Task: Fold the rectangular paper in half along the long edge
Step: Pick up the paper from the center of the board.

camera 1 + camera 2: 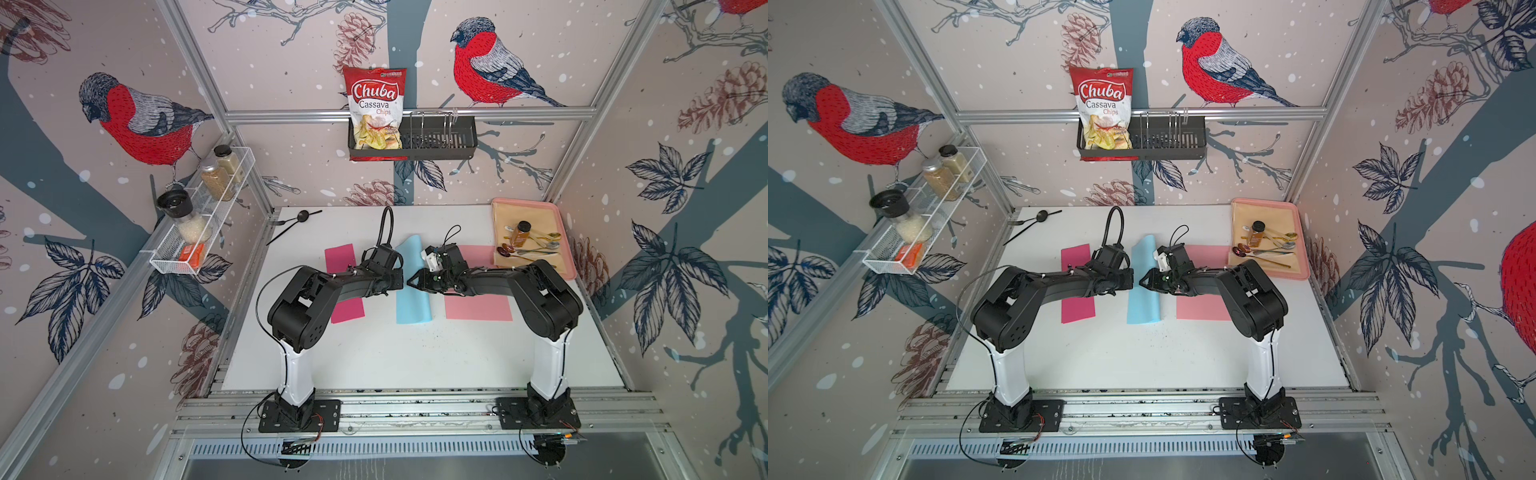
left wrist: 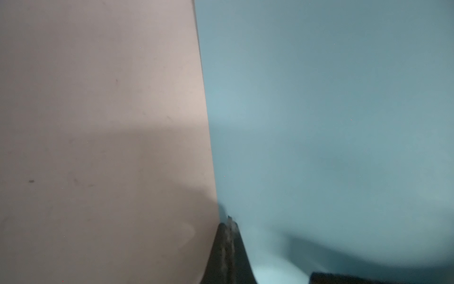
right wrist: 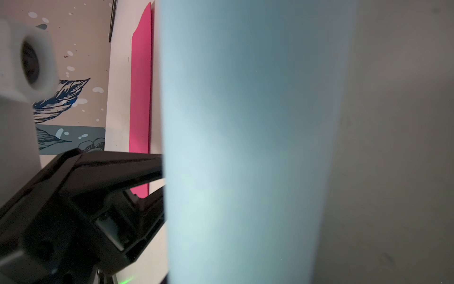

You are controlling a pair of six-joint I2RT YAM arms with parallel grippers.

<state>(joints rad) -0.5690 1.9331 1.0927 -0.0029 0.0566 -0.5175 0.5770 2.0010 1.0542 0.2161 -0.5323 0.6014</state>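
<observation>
Standing at the near edge of the white table [image 1: 415,357], the left arm [image 1: 297,365] and the right arm [image 1: 548,365] bend inward and meet over the middle. Between them lies the blue paper [image 1: 412,305], its long side running near to far. A magenta paper [image 1: 340,257] lies to its left and a pink paper [image 1: 478,307] to its right, each apart from it.

The left gripper [image 1: 400,282] sits at the blue paper's left long edge with its jaws pressed together. In the left wrist view one dark finger [image 2: 226,246] rests right on that edge, but I cannot tell whether the sheet is caught in it.

The right gripper [image 1: 411,283] points at the paper from the opposite side. In the right wrist view its two black fingers [image 3: 110,167] narrow toward each other and pass behind the sheet, which rises there as a curved wall. The tips are hidden, so its grip cannot be told.

The paper's far end curls up off the table.

Farther back, a pink tray [image 1: 523,202] at the right holds a small bottle [image 1: 519,235] and spoons [image 1: 540,245]. A black spoon [image 1: 302,215] lies at the far left. On the back wall, a black rack [image 1: 457,141] holds a bag of chips [image 1: 376,108].
</observation>
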